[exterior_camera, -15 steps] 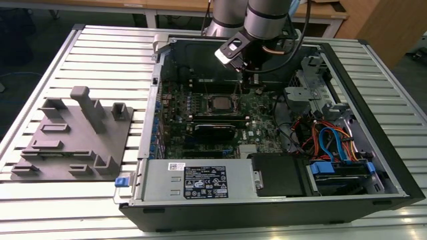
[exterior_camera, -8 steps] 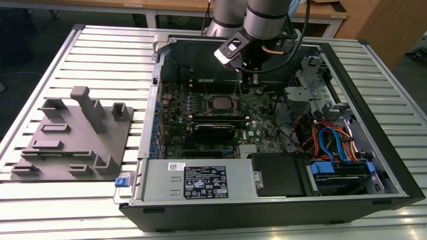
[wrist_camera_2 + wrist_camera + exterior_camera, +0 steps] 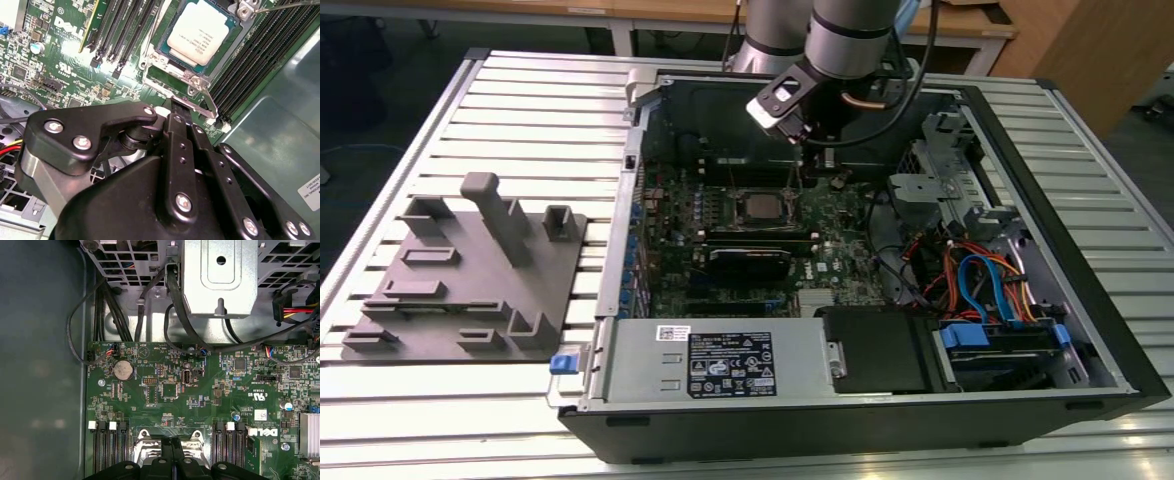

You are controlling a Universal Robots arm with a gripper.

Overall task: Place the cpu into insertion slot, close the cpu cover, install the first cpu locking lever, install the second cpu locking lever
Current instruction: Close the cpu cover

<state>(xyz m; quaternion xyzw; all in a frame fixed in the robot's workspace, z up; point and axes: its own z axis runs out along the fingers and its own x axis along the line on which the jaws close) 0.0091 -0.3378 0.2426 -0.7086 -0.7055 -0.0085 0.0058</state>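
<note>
The cpu (image 3: pixel 199 31) within the cpu cover (image 3: pixel 170 76) frame, jaws together just beside one edge, memory slots (image 3: pixel 255 60) on either side.

**Exterior view.** The arm (image 3: pixel 847 30) leaves the picture at its far edge. Its wrist shows against the case's far side wall, and you cannot tell whether the gripper (image 3: pixel 831 172) touches anything. The cpu (image 3: pixel 758 206) is too small for you to judge what lies over its rim.

**Second wrist view.** The gripper's black body hides the board beneath it. The picture's edge clips one corner of the cpu.

**First wrist view.** You see the insertion slot (image 3: pixel 145 446) as two silvery corners, one on either side of the gripper, with its centre hidden. The fingertips (image 3: pixel 166 450) meet, and you cannot tell whether they pinch anything. The picture's edge cuts off the gripper's body.
</note>
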